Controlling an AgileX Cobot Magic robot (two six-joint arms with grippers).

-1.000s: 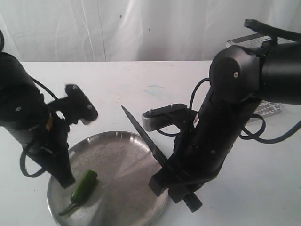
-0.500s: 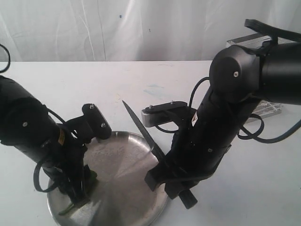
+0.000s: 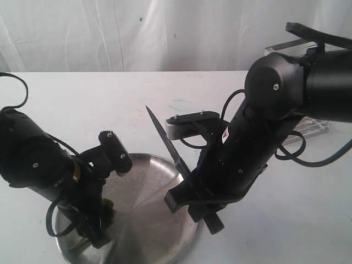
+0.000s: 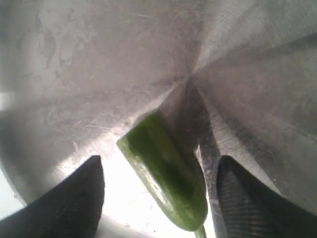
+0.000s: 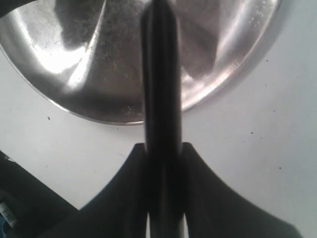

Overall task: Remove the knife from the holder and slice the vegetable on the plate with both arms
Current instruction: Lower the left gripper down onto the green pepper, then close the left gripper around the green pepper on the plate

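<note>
Currently straddles the vegetable with the left end effector, jaws wide, one finger each side, at about 8 o'clock on the plate. Grips the knife by its handle in the right end effector, clamped narrow, blade slanting over the plate's 2 o'clock rim, tip toward 11 o'clock above the bench.

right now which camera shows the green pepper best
Left wrist view: the green pepper lies close-up on the plate between open fingers. The exterior view mostly hides it behind the left arm; the right wrist view misses it.
</note>
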